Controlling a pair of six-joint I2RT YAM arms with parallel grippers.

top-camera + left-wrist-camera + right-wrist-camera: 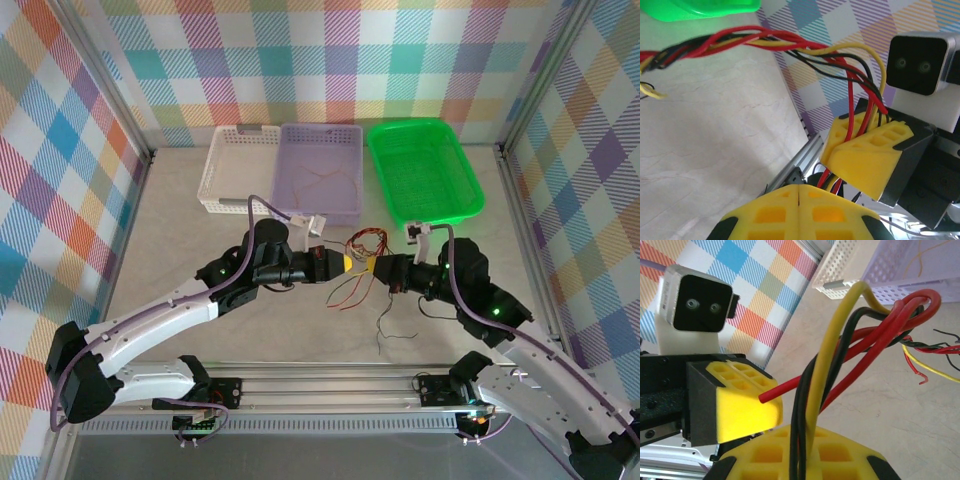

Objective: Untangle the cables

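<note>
Near the centre, the purple basket (pixel 320 165) sits against the back wall, well apart from the work. Nearer us, our left gripper (pixel 343 265) is clenched, jaws pressed flat together next to what looks like a red strand of the cables (pixel 365 240), its cut end poking out beside the pad. The cables hang between the two claws above the middle of the table (pixel 200 230). Past the grip they run into a tight twist of red, black and yellow, with loose ends trailing on the surface. Just right, our right gripper (pixel 380 267) is clamped on black and yellow strands running down between its jaws. We judge three risks. The red strand is held near its tip and may slip free. Pulling apart could tighten the twist. The claws sit so close that they could knock together.
</note>
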